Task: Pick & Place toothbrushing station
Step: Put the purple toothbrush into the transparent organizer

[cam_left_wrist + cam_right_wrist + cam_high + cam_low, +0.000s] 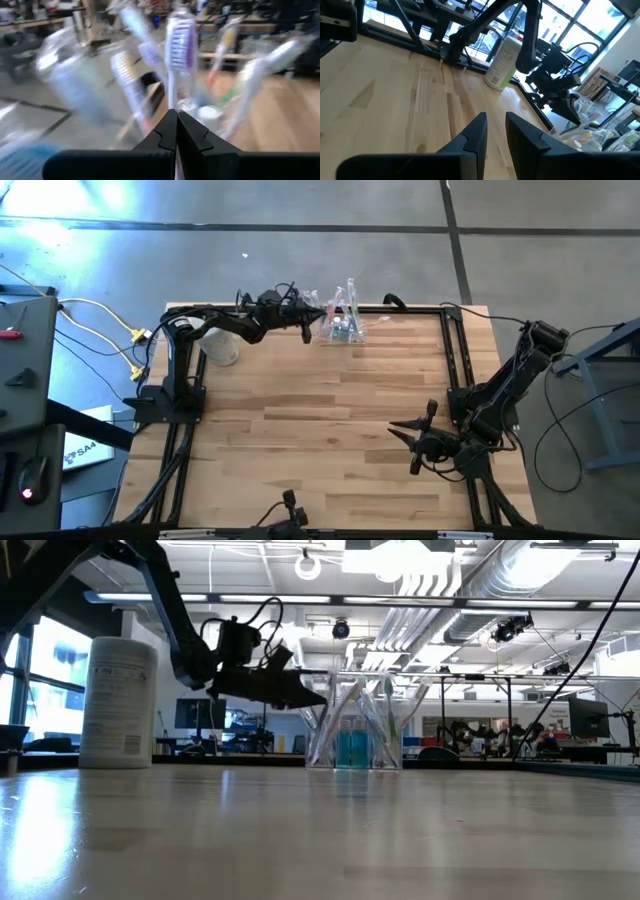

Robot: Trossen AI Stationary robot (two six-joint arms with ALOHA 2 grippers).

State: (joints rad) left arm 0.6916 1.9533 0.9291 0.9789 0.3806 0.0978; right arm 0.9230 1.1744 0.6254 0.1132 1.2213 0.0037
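**Left gripper parked right at the toothbrushing station**

So here's what we're seeing. The toothbrushing station point(343, 323) sits at the far edge of the desk point(320, 440), upright, clear plastic with pastel toothbrushes point(180, 50) sticking out at angles and something blue inside. The left gripper point(306, 320) is stretched along that far edge, its tip just beside the station, jaws pressed fully together with nothing between them. We can't tell if it's actually touching the holder. The white canister point(220, 345) stands near the left arm's elbow. The right gripper point(412, 442) hangs over the near right part of the desk, well apart from everything, jaws only slightly parted and empty.
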